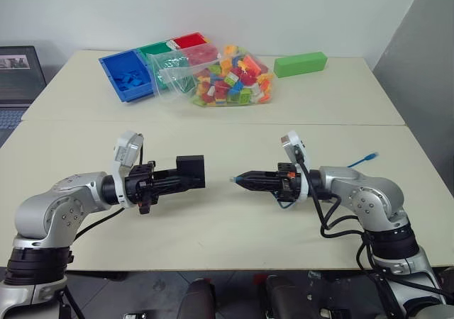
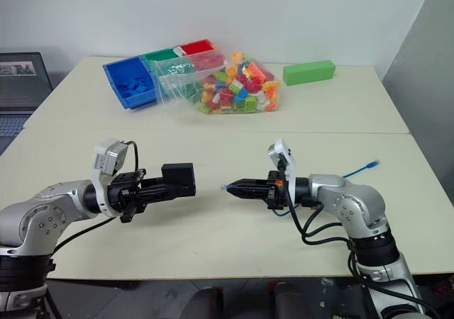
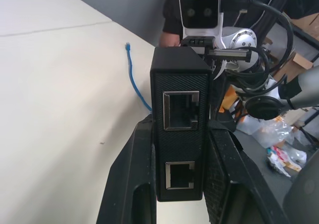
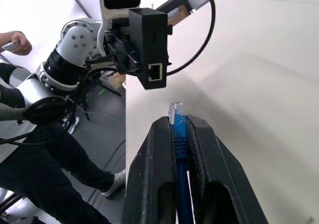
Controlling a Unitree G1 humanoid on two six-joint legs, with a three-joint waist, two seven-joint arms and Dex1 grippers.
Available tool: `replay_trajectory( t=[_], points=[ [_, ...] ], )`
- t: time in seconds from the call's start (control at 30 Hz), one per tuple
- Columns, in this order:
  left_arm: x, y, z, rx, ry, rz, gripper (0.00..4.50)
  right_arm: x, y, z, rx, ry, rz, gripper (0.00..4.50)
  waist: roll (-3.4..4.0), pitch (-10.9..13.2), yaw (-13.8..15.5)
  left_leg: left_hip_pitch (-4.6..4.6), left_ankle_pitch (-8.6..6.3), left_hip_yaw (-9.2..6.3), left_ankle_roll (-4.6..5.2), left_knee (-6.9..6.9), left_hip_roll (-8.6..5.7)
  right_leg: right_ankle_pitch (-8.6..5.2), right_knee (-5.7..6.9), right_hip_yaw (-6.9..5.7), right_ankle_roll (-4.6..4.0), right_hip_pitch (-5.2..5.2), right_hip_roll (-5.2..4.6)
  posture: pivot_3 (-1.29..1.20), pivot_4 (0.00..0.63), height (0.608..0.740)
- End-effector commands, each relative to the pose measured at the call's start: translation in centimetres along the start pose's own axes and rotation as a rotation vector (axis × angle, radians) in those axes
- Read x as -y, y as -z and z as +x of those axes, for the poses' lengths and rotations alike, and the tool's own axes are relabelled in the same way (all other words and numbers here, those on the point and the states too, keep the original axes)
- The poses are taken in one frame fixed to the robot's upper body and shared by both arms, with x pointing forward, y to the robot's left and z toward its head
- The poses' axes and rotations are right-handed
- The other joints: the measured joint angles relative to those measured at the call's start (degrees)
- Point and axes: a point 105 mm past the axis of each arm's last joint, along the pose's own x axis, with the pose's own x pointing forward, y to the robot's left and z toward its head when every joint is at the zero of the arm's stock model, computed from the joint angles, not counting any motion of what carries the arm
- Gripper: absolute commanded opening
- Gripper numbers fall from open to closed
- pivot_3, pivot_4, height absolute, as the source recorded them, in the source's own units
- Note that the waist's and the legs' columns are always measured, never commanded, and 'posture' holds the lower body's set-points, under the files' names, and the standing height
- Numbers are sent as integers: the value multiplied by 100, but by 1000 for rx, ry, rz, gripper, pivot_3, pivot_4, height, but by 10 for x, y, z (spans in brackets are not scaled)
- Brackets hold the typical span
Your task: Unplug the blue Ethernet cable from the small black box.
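The thin bright-blue Ethernet cable [image 4: 178, 134] is being held by its clear plug end between the closed black fingers of the right gripper [image 1: 245, 181], its far end trailing on the cream table [image 1: 213, 227]. The small matte-black rectangular box [image 3: 180, 129] is being clamped in the left gripper [image 1: 186, 180], both ports seen empty. A clear gap is being kept between plug and box, so the unplugging is judged done; only setting things down may be left.
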Motion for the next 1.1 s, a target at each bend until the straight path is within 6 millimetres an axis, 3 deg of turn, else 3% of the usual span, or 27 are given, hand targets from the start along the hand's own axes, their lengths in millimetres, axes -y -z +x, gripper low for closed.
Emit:
replay_trajectory(
  t=[0.03, 0.17, 0.27, 0.43, 0.5, 0.53, 0.7, 0.83, 0.97, 1.1],
  points=[
    [2, -9, -6, 15, -34, 50, 784, 21, -15, -13, 70, 119, -57, 38, 0, 0, 0, -1, 0, 0, 0, 0, 0, 0, 0, 0, 0, -1, 0, 0, 150, 740],
    [2, -4, -4, 24, -60, 33, 784, 100, -39, -34, 144, 563, -229, 38, 4, 3, -40, 2, 0, 5, 0, 3, 1, -2, 0, 5, 4, 0, 0, 0, 150, 740],
    [-2, -3, -1, 23, -97, 37, 784, 146, -49, -52, 128, 841, -369, 38, 7, 7, -75, 2, 1, 14, 0, 3, 0, 2, 0, 12, 1, -3, 0, 0, 150, 740],
    [-10, -6, 2, 45, -159, 75, 784, 181, -46, -68, 63, 1032, -441, 38, 9, 9, -77, -4, 1, 21, -1, 0, -2, 8, -1, 17, -9, -9, -2, 0, 150, 740],
    [-11, -8, 3, 60, -176, 88, 784, 187, -43, -70, 45, 1058, -437, 736, 9, 9, -81, -8, 0, 23, -2, -1, -2, 7, -5, 18, -11, -10, -4, 0, 150, 740],
    [-11, -9, 3, 65, -184, 94, 784, 187, -43, -69, 50, 1051, -427, 758, 9, 9, -82, -10, 0, 23, -3, -2, -2, 7, -7, 18, -12, -10, -5, 0, 150, 740],
    [-19, -10, 0, 92, -280, 140, 784, 177, -55, -63, 126, 968, -436, 2036, 11, 9, -86, -14, -2, 23, -5, -2, -2, 7, -10, 18, -13, -11, -10, 0, 150, 740],
    [-37, -13, -6, 127, -404, 117, 784, 156, -59, -51, 144, 810, -474, 2962, 12, 10, -85, -9, -2, 18, -4, 1, -2, 7, 0, 14, -13, -9, -9, 0, 150, 740],
    [-53, -12, -15, 131, -533, 157, 784, 98, -61, -20, 152, 477, -527, 3065, 13, 10, -81, -3, -1, 8, -4, 0, 0, 6, 3, 9, -12, -3, -7, 0, 150, 740],
    [-82, -19, -34, 191, -760, 283, 784, 50, -44, 8, 50, 238, -583, 3065, 16, 12, -62, -6, -1, 9, -4, 1, 0, 6, 2, 7, -12, -5, -8, 0, 150, 740]
  ],
)
